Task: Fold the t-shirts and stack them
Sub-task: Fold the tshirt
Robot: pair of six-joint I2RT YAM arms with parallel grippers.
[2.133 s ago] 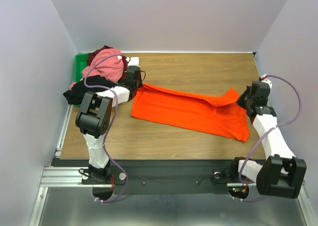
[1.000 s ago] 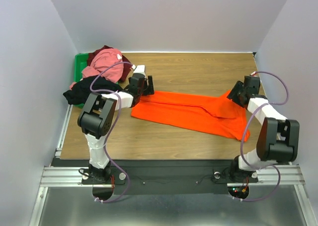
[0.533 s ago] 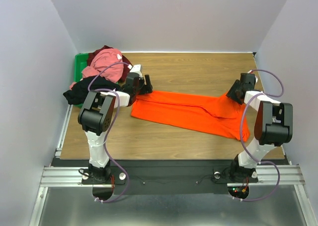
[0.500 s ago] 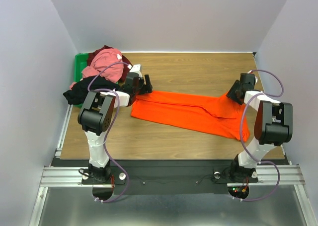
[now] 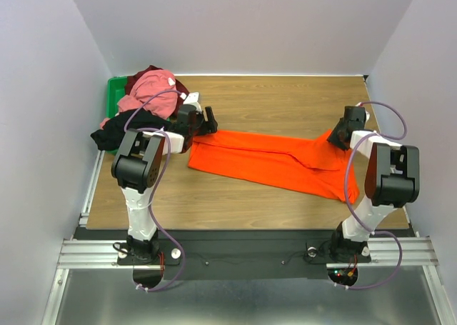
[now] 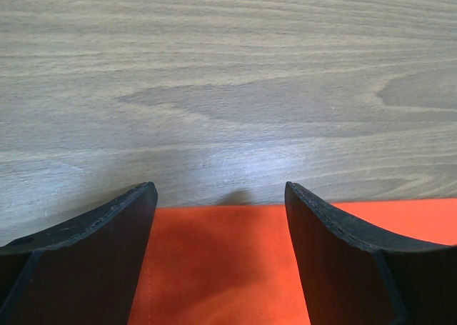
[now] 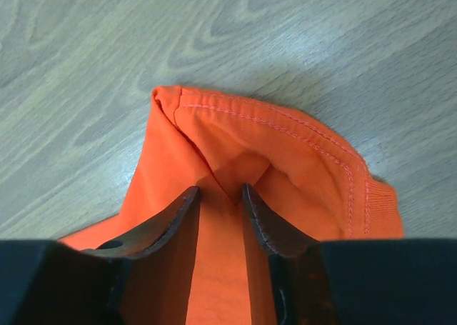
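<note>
- Right now, pinching with the right hand (image 7: pixel 220 193): fingers drawn close together on a raised fold at the hemmed corner of the orange t-shirt (image 7: pixel 285 153).
- Holding the left hand (image 6: pixel 220 196) spread wide, straddling the shirt's edge where it meets the bare counter (image 6: pixel 228 89), and gripping nothing.
- Best to lower the left hand and close on that edge before any lift, so both ends rise together.
- Worth checking that the right pinch takes every layer; a shallow bite would probably slip.
- Keep the cloth lightly taut between the hands, lift low, and carry one long edge over onto the other.
- Stretched across the middle of the counter, from hand to hand.
- Heaped well apart at the back left, over the green bin (image 5: pixel 112 100): the pink, maroon and black t-shirts (image 5: pixel 150 93).
</note>
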